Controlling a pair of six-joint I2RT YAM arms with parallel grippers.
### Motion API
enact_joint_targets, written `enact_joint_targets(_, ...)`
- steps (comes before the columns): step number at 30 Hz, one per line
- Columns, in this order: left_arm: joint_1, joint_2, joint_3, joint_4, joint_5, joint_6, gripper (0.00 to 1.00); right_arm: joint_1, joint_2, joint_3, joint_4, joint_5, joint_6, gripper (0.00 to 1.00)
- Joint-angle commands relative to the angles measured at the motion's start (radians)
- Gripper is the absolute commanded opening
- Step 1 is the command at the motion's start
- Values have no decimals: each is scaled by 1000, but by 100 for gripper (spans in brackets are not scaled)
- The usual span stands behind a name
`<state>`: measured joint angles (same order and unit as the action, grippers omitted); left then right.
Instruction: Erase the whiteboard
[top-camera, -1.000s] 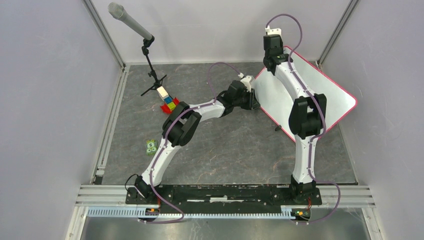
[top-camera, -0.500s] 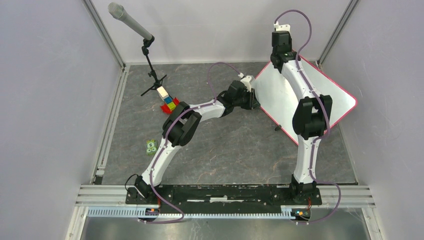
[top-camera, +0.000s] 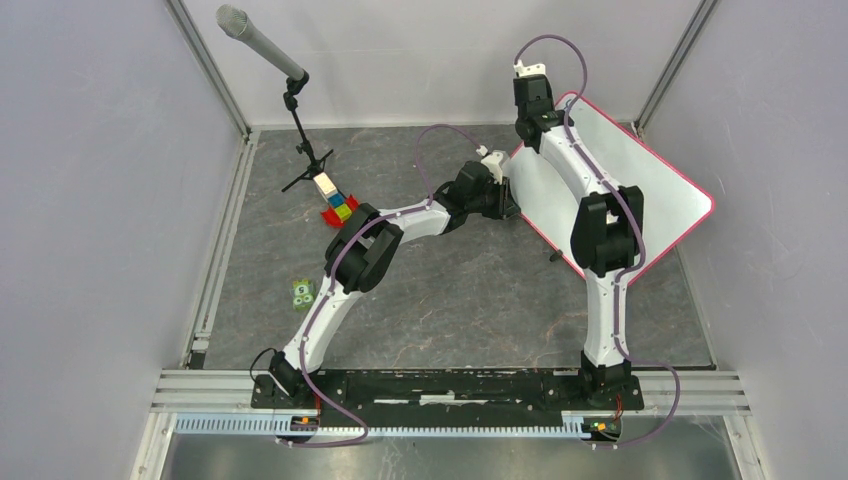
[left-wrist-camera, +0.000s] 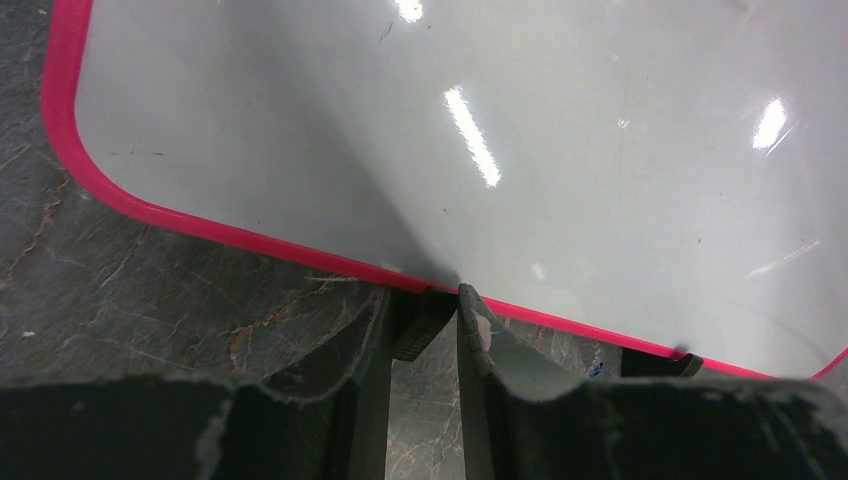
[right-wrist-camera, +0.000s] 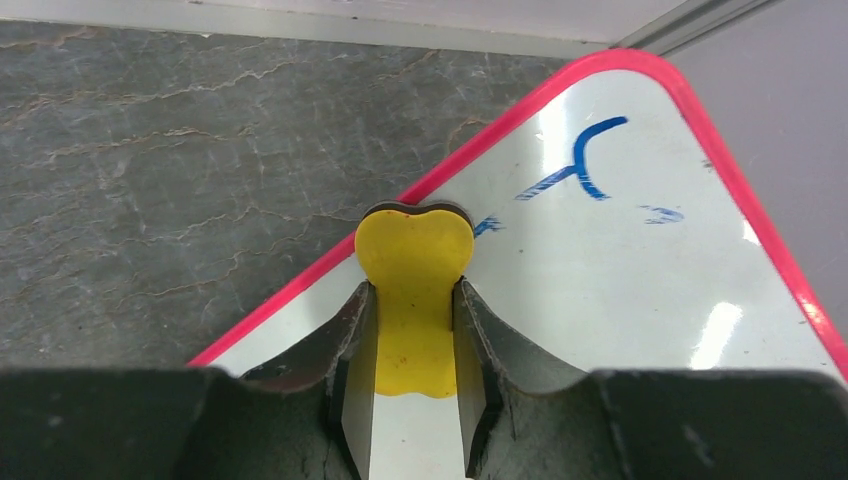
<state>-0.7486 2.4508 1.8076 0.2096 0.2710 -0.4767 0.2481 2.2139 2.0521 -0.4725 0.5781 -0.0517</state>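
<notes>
The whiteboard (top-camera: 665, 190) lies at the back right, white with a pink-red frame. My left gripper (top-camera: 508, 200) is at its left edge; in the left wrist view its jaws (left-wrist-camera: 425, 297) are closed on the board's frame (left-wrist-camera: 300, 250) at a small black foot. My right gripper (top-camera: 530, 125) is over the board's far corner, shut on a yellow eraser (right-wrist-camera: 413, 255) that presses on the white surface (right-wrist-camera: 620, 280). Blue handwriting (right-wrist-camera: 585, 160) shows just right of the eraser.
A microphone on a black stand (top-camera: 262, 45) stands at the back left. Coloured blocks (top-camera: 338, 207) lie near its base, and a green block (top-camera: 302, 292) lies further forward. Grey walls enclose the marbled table on three sides.
My right gripper with the eraser swung right along the board's far edge, then back left to the far corner. The left arm and board have not moved.
</notes>
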Motion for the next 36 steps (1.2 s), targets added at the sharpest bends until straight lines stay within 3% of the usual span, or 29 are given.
enact_joint_targets(1, -23, 28, 31, -5, 14, -6, 23, -12, -17, 83, 19, 92, -41, 35)
enact_joint_targets(7, -23, 28, 32, -6, 13, -4, 23, -28, -33, 104, 72, 217, -122, 39)
enact_joint_targets(12, -23, 28, 32, -6, 14, -5, 23, -41, -30, 100, 67, 175, -131, 41)
enact_joint_targets(17, -23, 30, 32, -6, 13, -5, 23, -36, -43, 76, 51, 100, -113, 64)
enact_joint_targets(20, -23, 30, 32, -6, 14, -5, 23, -34, -78, 28, 93, 100, -118, 71)
enact_joint_targets(36, -23, 30, 33, -6, 16, -5, 23, -32, -54, 29, 193, 169, -168, 61)
